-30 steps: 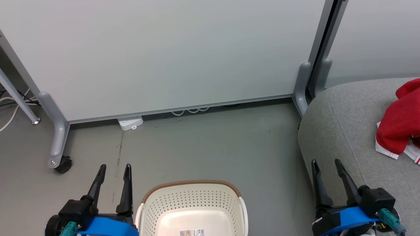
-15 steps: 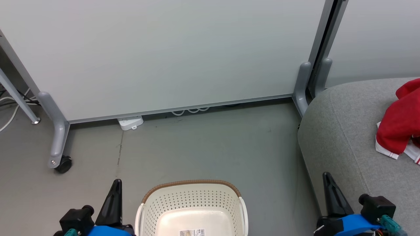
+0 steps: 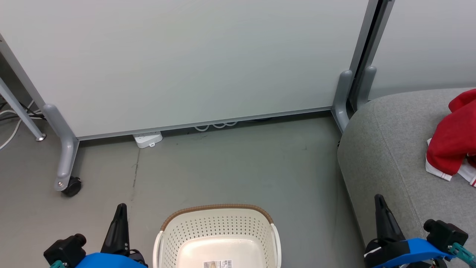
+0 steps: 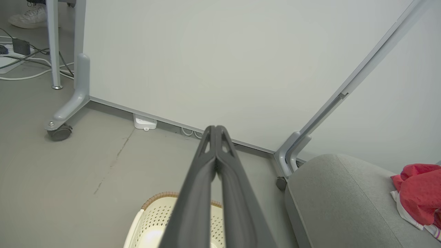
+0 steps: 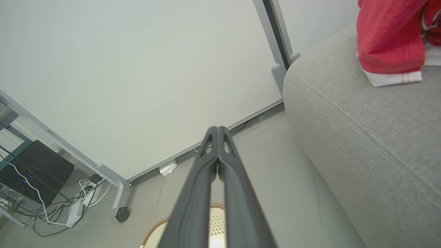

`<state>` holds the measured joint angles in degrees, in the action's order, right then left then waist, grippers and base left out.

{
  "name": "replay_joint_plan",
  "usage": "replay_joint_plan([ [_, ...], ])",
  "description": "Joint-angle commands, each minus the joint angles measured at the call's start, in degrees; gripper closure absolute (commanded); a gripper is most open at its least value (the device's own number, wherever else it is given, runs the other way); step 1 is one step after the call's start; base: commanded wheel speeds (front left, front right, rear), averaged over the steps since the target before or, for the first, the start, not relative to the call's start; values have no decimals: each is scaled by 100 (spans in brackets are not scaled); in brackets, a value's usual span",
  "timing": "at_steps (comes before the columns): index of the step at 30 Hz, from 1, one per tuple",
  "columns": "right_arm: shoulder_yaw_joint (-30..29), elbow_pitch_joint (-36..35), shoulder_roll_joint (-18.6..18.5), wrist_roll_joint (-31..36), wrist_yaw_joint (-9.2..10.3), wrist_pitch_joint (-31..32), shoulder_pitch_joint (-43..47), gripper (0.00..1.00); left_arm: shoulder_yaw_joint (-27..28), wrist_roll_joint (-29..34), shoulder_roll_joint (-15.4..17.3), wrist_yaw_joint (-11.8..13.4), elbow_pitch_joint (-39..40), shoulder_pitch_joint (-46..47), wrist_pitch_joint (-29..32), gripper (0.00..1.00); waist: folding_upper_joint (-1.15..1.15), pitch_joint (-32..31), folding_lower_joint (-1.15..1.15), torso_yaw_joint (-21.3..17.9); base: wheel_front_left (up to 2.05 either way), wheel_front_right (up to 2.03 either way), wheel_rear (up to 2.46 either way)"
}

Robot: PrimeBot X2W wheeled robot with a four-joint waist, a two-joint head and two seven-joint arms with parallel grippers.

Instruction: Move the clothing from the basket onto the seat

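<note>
The cream basket (image 3: 217,238) with its brown rim stands on the floor at the bottom middle, and no clothing shows inside it. Red clothing (image 3: 453,139) with white trim lies bunched on the grey seat (image 3: 386,149) at the right edge; the wrist views show the same clothing (image 4: 418,191) (image 5: 391,38) on the seat (image 4: 344,203) (image 5: 361,120). My left gripper (image 3: 119,216) is left of the basket, shut and holding nothing. My right gripper (image 3: 380,206) hangs by the seat's front left side, shut and holding nothing. Both gripper tips (image 4: 215,129) (image 5: 217,129) press together.
A white partition panel (image 3: 178,59) on grey feet with a caster (image 3: 71,186) stands behind the basket. A white power strip (image 3: 148,139) lies at its base. Cables (image 5: 51,213) and a dark box (image 5: 31,172) sit far left. Bare grey floor (image 3: 238,167) lies between basket and panel.
Both grippers went from open to shut. Both arms drew back toward the bottom of the head view. Basket and clothing have not moved.
</note>
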<state>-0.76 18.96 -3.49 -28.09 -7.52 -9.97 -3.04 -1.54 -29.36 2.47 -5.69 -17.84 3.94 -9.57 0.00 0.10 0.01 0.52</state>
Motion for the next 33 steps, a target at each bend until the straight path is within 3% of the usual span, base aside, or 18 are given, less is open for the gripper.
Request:
replay_joint_plan([
  [1,-35,-118,6,-240,1,55,-125,100,67,-217,21,-20,107,118,42,100,0,0,0,-1,0,0,0],
  [33,-263,-288,31,-2809,2,719,-232,100,383,-2742,37,-96,235,192,697,100,0,2,0,-17,0,0,0],
])
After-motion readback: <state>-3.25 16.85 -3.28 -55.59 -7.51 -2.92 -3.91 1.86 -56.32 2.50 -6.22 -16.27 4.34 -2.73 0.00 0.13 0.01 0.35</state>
